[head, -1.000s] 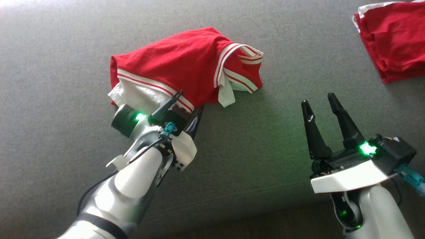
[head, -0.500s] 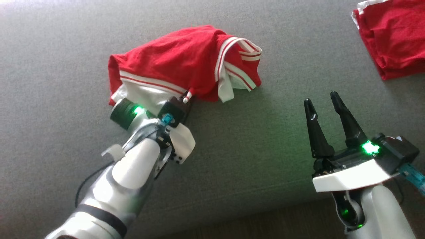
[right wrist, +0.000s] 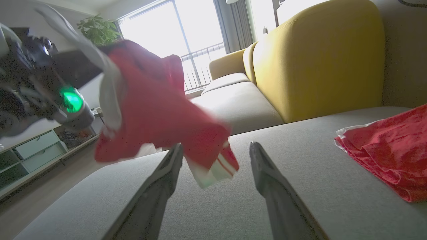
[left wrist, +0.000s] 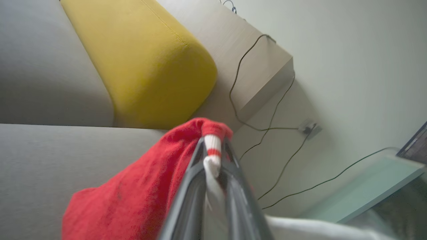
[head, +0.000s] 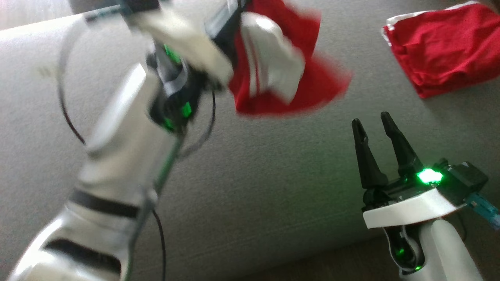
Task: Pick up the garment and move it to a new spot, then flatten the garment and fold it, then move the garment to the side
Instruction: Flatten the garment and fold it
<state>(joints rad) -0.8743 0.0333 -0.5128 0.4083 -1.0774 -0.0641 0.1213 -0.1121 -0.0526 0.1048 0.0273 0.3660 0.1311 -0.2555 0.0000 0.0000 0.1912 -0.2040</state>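
2 dark fingers of the left tool (left wrist: pixel 213 148) are pressed together on a white band with a red stripe, the trim of the red garment (head: pixel 289 89). I see that arm raised high over the grey sofa seat (head: pixel 273 187), pale forearm and black cable both blurred in the head view. The garment hangs from the pinch, clear of the seat, red cloth bunched to 1 side of the fingers and a white panel showing among the folds. In the right wrist view its lowest corner, striped white and red, dangles just above the seat.

Over the front edge of the seat the right tool (head: pixel 372 119) hovers with its 2 fingers spread and nothing between them, tips pointing toward the back of the seat, a green light glowing at its base. It is well apart from the hanging garment.

At the far right corner of the seat lies a second red garment (head: pixel 445 50), folded loosely with a white edge, resting flat on the fabric. Behind the seat stands a yellow backrest (left wrist: pixel 146 63). Off the left end of the seat, in the right wrist view, are a low cabinet (right wrist: pixel 33 150) with pale drawers, a leafy plant (right wrist: pixel 96 30) and a bright window (right wrist: pixel 186 30). Beyond the backrest, thin cables (left wrist: pixel 267 126) run along a pale wall.
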